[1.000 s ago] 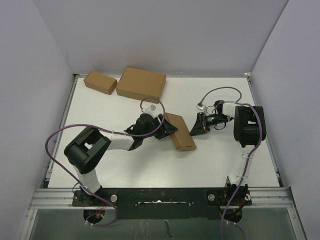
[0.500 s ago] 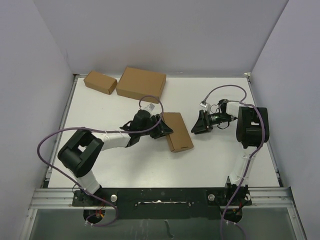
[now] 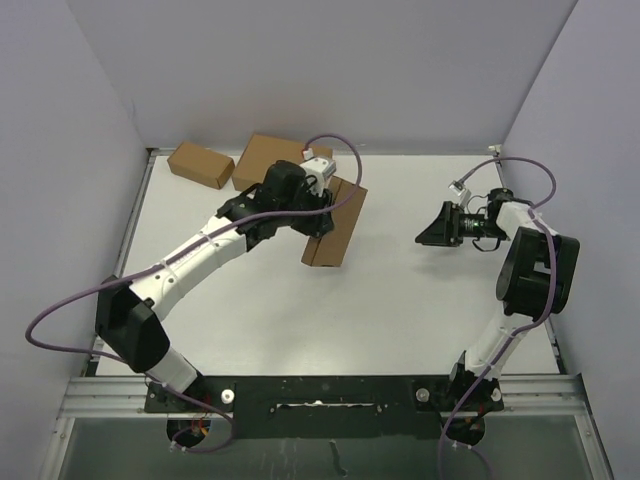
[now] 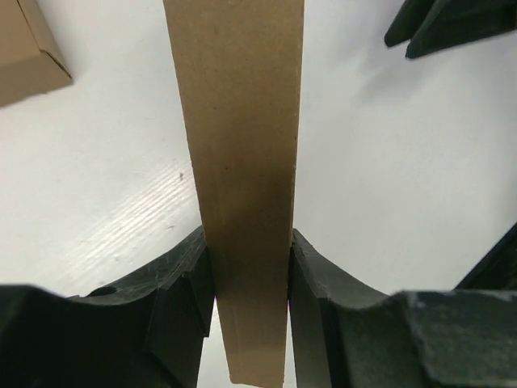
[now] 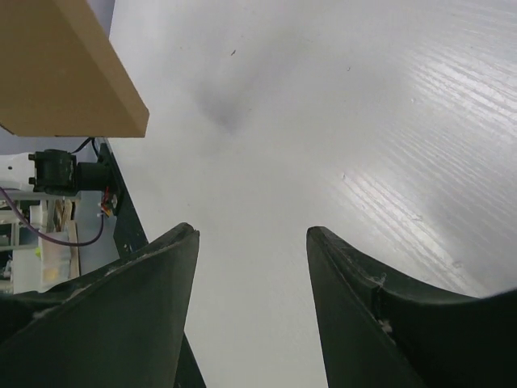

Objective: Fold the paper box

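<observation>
The paper box [image 3: 335, 228] is a thin, flat brown cardboard piece, held tilted above the table near the back middle. My left gripper [image 3: 316, 210] is shut on its broad faces. In the left wrist view the box [image 4: 238, 121] runs straight up between the two black fingers of that gripper [image 4: 249, 252]. My right gripper [image 3: 431, 227] is open and empty at the right, apart from the box and pointing left toward it. In the right wrist view the gripper [image 5: 252, 236] shows bare table between its fingers, with a brown box [image 5: 56, 73] at the top left.
A larger brown cardboard box [image 3: 268, 160] lies at the back, partly behind my left arm; its corner also shows in the left wrist view [image 4: 24, 48]. A small brown box [image 3: 200, 164] lies at the back left. White walls close the table's back and sides.
My left arm has stretched out and carried the paper box from the table's middle up and toward the back. My right gripper has pulled away to the right and opened.
</observation>
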You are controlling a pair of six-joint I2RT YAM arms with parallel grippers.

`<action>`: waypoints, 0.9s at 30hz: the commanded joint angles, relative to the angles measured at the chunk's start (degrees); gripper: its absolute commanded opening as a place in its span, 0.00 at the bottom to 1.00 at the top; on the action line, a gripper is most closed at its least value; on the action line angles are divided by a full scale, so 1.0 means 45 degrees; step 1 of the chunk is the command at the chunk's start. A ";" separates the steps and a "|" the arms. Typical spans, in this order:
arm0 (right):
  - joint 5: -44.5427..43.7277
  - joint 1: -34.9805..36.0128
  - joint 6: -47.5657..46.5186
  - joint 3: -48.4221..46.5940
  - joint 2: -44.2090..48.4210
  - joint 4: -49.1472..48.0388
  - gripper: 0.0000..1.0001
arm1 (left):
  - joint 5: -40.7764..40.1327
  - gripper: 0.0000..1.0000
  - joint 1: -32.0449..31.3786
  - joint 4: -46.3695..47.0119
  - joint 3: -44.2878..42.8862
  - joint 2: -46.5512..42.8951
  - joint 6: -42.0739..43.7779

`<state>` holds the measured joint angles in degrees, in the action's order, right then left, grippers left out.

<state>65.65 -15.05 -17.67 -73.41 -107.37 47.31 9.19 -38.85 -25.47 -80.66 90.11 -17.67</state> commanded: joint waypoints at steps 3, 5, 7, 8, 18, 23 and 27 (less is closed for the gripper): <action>0.0623 -0.0269 -0.0194 0.0099 0.0350 0.0158 0.57 | -0.3967 0.30 -0.2410 -0.3024 -0.2177 0.0838 0.5388; 0.0560 -0.0289 -0.0194 0.0135 0.0331 0.0141 0.57 | -0.6192 0.30 -0.3277 -0.2636 -0.2365 0.1511 0.6635; 0.0515 -0.0299 -0.0175 0.0159 0.0298 0.0127 0.57 | -0.7331 0.30 -0.3782 -0.2141 -0.2467 0.2079 0.7697; 0.0483 -0.0294 -0.0175 0.0177 0.0293 0.0131 0.57 | -0.7862 0.30 -0.4010 -0.1906 -0.2539 0.2376 0.8195; 0.0490 -0.0351 -0.0252 0.0180 0.0220 0.0169 0.57 | -1.0513 0.34 -0.5686 0.0887 -0.1452 0.4339 1.2420; 0.0456 -0.0364 -0.0233 0.0200 0.0180 0.0160 0.57 | -1.0351 0.45 -0.6044 0.2219 -0.0369 0.4947 1.2843; 0.0441 -0.0359 -0.0253 0.0199 0.0164 0.0170 0.57 | -1.0266 0.57 -0.6236 0.2659 -0.0043 0.5459 1.2872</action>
<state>65.63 -16.21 -17.82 -72.51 -107.37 47.72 -35.75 -66.35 -19.59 -81.58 111.85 38.02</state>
